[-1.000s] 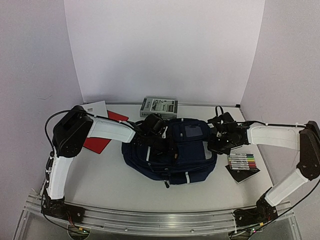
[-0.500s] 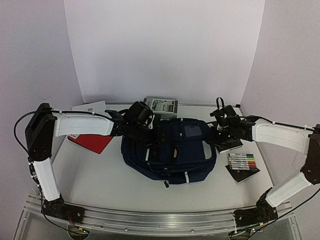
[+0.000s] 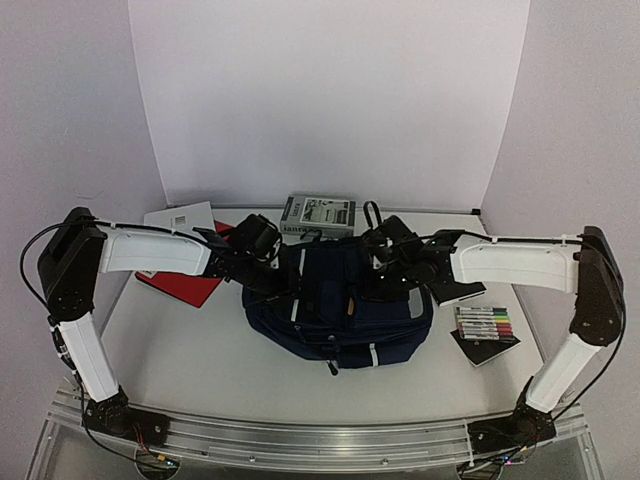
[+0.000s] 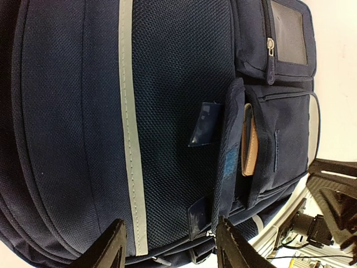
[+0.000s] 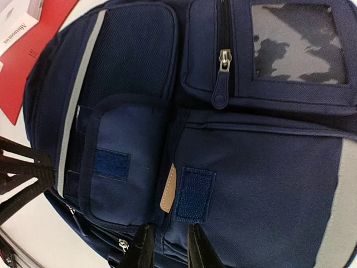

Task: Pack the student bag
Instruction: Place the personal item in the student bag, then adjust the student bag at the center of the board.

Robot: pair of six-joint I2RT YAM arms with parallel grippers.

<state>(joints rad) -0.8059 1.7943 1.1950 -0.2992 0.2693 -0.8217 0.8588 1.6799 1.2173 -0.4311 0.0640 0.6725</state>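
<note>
The navy student bag (image 3: 340,310) lies flat mid-table, its white stripe (image 4: 129,123) running along the mesh side. My left gripper (image 3: 272,268) is at the bag's left edge; in its wrist view it (image 4: 173,245) stands open over the mesh panel, holding nothing. A small pocket's flap (image 5: 120,167) is lifted, and a tan wallet (image 4: 249,142) pokes out of the pocket. My right gripper (image 3: 388,262) hovers over the bag's top. Seen from its own wrist camera, the right gripper (image 5: 170,248) is only narrowly open just below the tan wallet (image 5: 169,190) and the velcro patch (image 5: 192,192).
A red folder (image 3: 195,285) and a white sheet (image 3: 180,217) lie left of the bag. Behind the bag sits a grey box (image 3: 318,213). A marker set (image 3: 485,325) and a black item (image 3: 460,292) lie to the right. The left fingers (image 5: 22,173) show in the right wrist view.
The right gripper moved left from the bag's right side onto its top. The left arm drew back to the left and its gripper opened at the bag's left edge.
</note>
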